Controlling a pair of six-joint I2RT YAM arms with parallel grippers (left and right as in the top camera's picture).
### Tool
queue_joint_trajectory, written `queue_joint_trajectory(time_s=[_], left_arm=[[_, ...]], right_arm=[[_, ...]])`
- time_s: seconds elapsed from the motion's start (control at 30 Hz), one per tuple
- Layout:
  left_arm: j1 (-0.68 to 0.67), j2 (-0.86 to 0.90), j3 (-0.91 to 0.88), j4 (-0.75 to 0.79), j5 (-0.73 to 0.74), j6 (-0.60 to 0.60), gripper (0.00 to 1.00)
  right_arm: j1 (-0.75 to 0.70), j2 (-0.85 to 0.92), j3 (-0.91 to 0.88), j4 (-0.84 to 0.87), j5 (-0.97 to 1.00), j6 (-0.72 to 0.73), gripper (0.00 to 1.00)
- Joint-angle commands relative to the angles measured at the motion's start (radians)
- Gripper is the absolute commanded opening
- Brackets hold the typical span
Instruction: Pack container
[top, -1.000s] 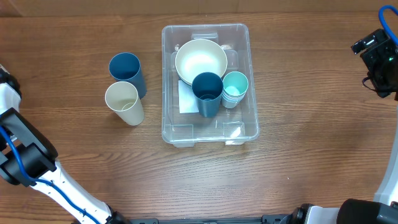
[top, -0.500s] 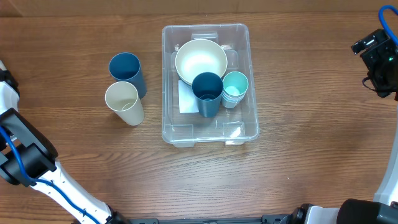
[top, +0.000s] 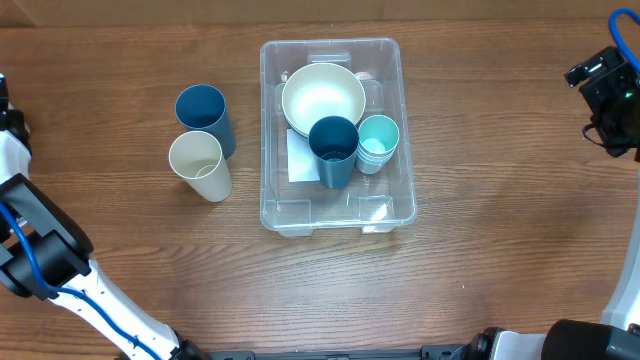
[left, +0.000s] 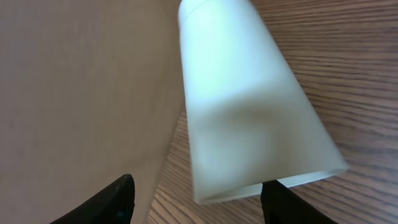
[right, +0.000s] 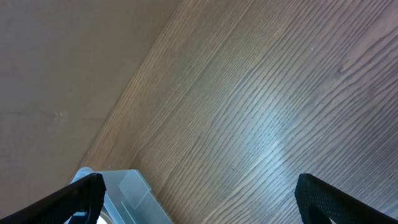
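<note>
Left gripper (left: 199, 200): wrist view shows a pale cup (left: 249, 106) with its wide end between the two dark fingers (left: 118, 199); clamped or slack, cannot tell. In the overhead only the arm shows, at the far left edge.
Left of centre: dark blue cup (top: 203, 110) and cream cup (top: 197, 160), upright on the table (top: 500, 250), touching or nearly so, just left of the bin.
Container (top: 340, 215): centre of frame, upper half; clear, white label (top: 298, 162) on its base.
Inside it: cream bowl (top: 322, 98) toward the top, second dark blue cup (top: 333, 148) below it, teal cups (top: 378, 140) nested at its right.
Right gripper (right: 199, 186): fingers spread wide, nothing between them; parked at the right edge, well apart from the bin.
Step (judged): packing partly done; three cups outside.
Next move (judged): the left arm must carry a cup over the bin wall and lower it into free floor at the bottom.
Change from earlier frame: the arm at the left edge has shifted slightly; cups, bowl and bin unmoved.
</note>
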Motion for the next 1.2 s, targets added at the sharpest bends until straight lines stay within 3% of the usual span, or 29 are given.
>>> queue_joint_trajectory(time_s=[0.0,0.1,0.3,0.4,0.47,0.7,0.9,1.0,1.17], left_arm=[[-0.004,0.021,0.025,0.006,0.051,0.188,0.63],[-0.006,0.043,0.025,0.004,0.039,0.254,0.63],[-0.005,0.057,0.025,0.061,-0.012,0.253,0.61],[0.000,0.057,0.025,0.086,-0.026,0.254,0.55],[0.000,0.057,0.025,0.095,-0.026,0.254,0.41],[0.000,0.057,0.025,0.116,-0.032,0.254,0.28],[0.001,0.057,0.025,0.116,-0.029,0.253,0.09],[0.001,0.057,0.025,0.115,-0.029,0.253,0.04],[0.001,0.057,0.025,0.116,-0.029,0.253,0.04]], right_arm=[[0.001,-0.017,0.003,0.002,-0.001,0.004,1.00],[0.001,-0.017,0.003,0.002,-0.001,0.004,1.00],[0.001,-0.017,0.003,0.002,-0.001,0.004,1.00],[0.001,-0.017,0.003,0.002,-0.001,0.004,1.00],[0.001,-0.017,0.003,0.002,-0.001,0.004,1.00],[0.001,-0.017,0.003,0.002,-0.001,0.004,1.00],[0.001,-0.017,0.003,0.002,-0.001,0.004,1.00],[0.001,-0.017,0.003,0.002,-0.001,0.004,1.00],[0.001,-0.017,0.003,0.002,-0.001,0.004,1.00]])
